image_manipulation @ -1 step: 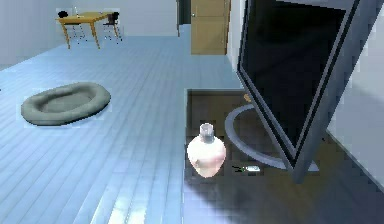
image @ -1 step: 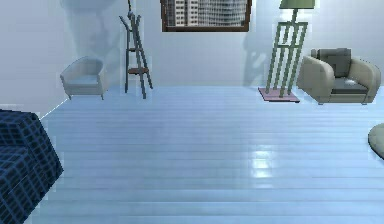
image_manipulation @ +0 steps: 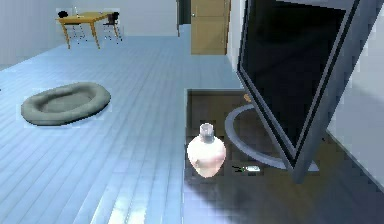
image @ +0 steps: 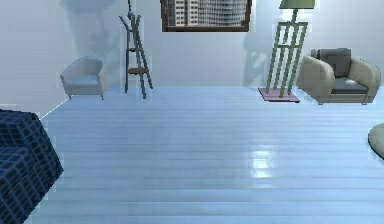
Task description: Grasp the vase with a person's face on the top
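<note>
The vase (image_manipulation: 205, 157), pale pink with a small grey top, is stood on the low dark stand (image_manipulation: 207, 104) just in front of the big TV (image_manipulation: 290, 70), which gets cut off at the picture's top edge. Whether that top is a face can't really be made out, tbh. A tiny thing (image_manipulation: 250, 170) lying between vase and TV is too small to be named. The gripper's state can't be told.

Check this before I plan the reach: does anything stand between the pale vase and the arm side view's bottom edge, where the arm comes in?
Nothing visible does. The vase stands on a dark low surface, with bare surface and floor below it to the bottom edge. A small object and the screen lie to its right.
</note>
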{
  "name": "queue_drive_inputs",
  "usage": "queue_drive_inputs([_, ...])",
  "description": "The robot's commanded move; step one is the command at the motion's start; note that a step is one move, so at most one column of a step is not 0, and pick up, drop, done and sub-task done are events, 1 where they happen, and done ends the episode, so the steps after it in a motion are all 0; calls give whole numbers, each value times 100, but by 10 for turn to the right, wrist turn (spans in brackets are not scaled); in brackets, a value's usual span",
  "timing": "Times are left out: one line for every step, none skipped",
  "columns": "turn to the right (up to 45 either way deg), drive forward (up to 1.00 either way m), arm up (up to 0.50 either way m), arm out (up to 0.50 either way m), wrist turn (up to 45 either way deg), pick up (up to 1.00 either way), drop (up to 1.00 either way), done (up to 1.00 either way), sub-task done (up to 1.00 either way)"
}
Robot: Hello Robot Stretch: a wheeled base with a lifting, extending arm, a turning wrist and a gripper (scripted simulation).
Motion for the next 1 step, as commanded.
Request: queue_drive_inputs([0,0,36,0,0,0,0,0,0])
